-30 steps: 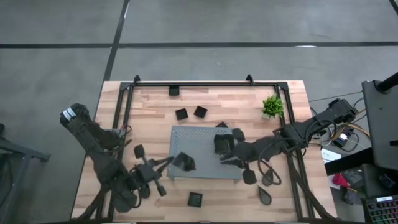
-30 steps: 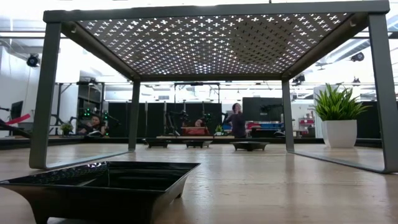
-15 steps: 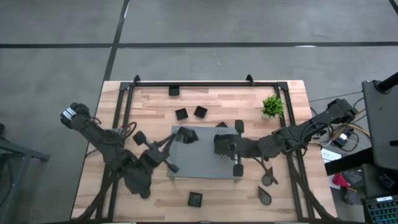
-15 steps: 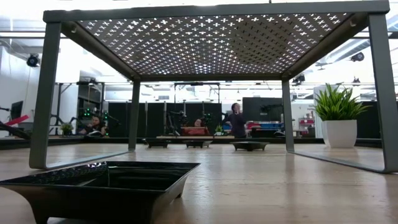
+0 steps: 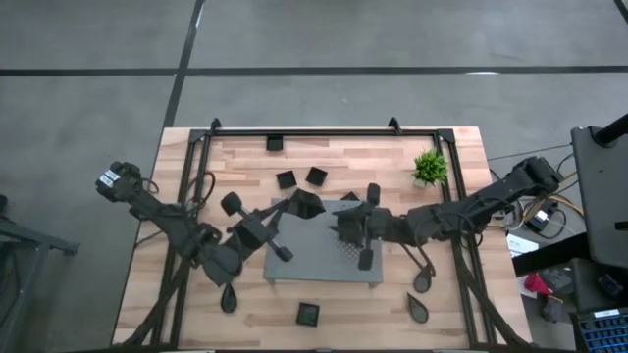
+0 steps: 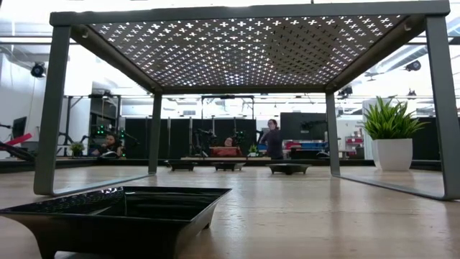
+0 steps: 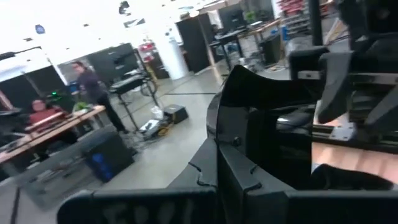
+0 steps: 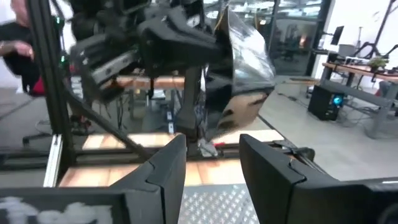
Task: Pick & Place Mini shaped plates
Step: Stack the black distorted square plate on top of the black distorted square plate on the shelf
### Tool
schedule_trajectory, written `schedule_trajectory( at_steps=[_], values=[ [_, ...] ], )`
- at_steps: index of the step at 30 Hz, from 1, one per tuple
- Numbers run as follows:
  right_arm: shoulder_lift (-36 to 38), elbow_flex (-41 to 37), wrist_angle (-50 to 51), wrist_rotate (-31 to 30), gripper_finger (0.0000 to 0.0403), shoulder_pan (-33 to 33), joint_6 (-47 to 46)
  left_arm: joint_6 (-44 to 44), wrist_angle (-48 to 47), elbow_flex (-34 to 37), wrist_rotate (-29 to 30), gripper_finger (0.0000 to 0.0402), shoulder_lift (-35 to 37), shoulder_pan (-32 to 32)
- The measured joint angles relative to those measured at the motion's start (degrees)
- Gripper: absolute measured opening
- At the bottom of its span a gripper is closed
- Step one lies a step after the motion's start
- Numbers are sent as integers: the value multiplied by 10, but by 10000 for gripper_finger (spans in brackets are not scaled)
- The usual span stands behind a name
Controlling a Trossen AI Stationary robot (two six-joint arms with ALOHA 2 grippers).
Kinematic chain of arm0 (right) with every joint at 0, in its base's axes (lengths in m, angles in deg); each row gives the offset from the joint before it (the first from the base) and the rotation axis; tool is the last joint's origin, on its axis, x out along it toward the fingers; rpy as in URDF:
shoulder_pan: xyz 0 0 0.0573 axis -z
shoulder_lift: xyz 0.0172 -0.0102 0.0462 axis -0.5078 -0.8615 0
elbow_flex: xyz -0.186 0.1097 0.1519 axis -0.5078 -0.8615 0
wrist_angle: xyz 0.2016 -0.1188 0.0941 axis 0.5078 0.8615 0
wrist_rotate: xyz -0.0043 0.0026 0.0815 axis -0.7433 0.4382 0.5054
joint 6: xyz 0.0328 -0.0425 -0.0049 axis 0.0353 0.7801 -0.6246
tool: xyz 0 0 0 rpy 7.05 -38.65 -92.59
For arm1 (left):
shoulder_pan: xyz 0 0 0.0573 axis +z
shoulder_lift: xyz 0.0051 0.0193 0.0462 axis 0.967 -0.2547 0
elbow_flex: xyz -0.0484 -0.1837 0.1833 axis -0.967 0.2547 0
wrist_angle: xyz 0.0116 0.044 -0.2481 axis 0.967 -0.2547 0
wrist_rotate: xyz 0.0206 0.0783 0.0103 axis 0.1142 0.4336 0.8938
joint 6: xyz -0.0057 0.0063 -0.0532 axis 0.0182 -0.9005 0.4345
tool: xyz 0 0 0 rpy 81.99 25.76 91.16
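High view: left hand (image 5: pixel 290 207) grips plate (image 5: pixel 307 205).

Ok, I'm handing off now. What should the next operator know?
Left end effector: shut on a plate, held in the air over the far left corner of the board.
Right end effector: open, empty, over the middle of the board, facing the left one.
Loose on the table: far squares, near square, right teardrops, left teardrop.
Done: one plate picked. I cannot tell whether any plate lies on the board under the arms.
Left: pass the held plate to the right end effector, then go on to the loose ones.
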Motion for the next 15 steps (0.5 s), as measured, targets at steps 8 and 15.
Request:
schedule_trajectory(
  at_steps=[8,15],
  values=[
    [-24,17,-15,-10,136,4,15,-102,97,1,-55,0,0,16],
    [-34,32,-13,-10,135,8,-10,-117,101,4,-61,0,0,16]
  ],
)
